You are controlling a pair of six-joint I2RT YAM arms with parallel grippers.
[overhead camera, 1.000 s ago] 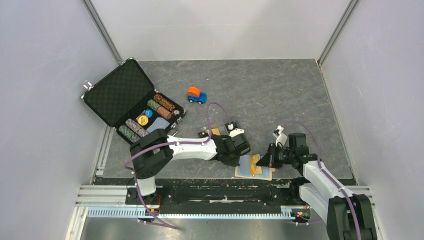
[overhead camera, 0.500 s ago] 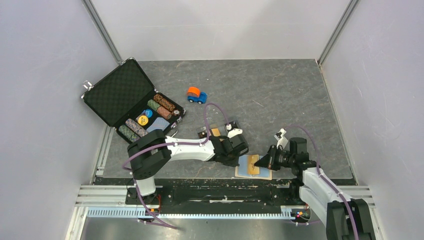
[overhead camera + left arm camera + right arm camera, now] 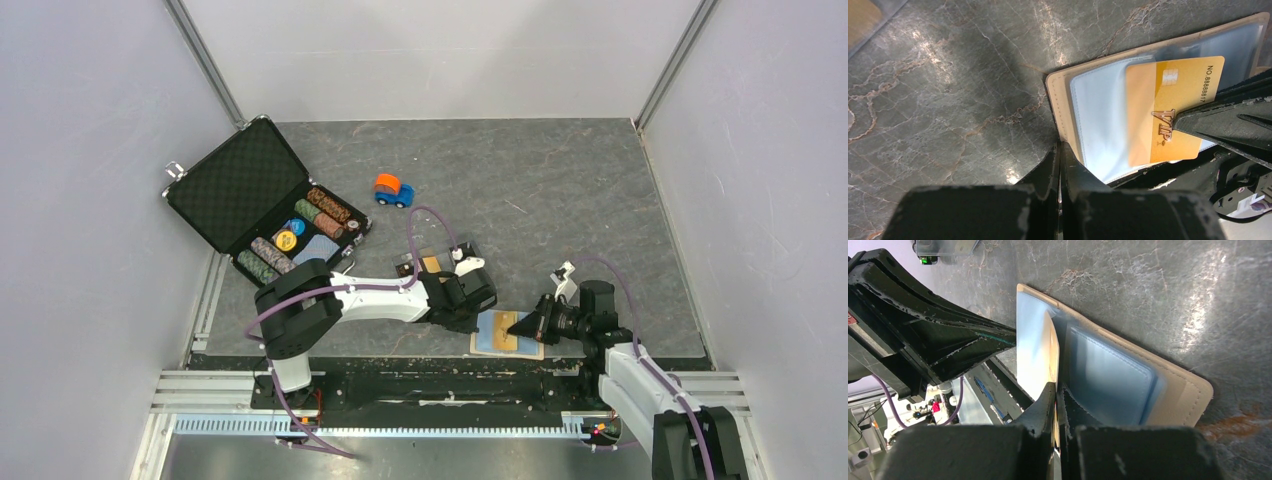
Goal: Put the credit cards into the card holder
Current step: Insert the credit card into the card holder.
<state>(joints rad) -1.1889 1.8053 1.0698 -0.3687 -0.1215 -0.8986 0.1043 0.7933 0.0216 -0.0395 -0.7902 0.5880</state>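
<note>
The card holder (image 3: 486,343) lies open on the table near the front edge, beige with clear, bluish sleeves (image 3: 1098,115). My right gripper (image 3: 516,325) is shut on a gold credit card (image 3: 1173,105) marked VIP, which lies over the holder's sleeves. In the right wrist view that card (image 3: 1053,352) stands edge-on between my fingers, above the holder (image 3: 1180,387). My left gripper (image 3: 1060,146) is shut with the holder's left edge between its fingers. Its tips rest at the holder's left edge (image 3: 1060,107). A light blue panel (image 3: 1108,375) shows in one sleeve.
An open black chip briefcase (image 3: 240,190) with stacked chips sits at the back left. A small orange and blue toy car (image 3: 393,189) stands behind the arms. A clear box (image 3: 428,262) lies just behind my left gripper. The metal rail (image 3: 440,385) runs close to the holder.
My right arm has turned a little, still holding the gold card over the holder. My left gripper stays at the holder's edge.
</note>
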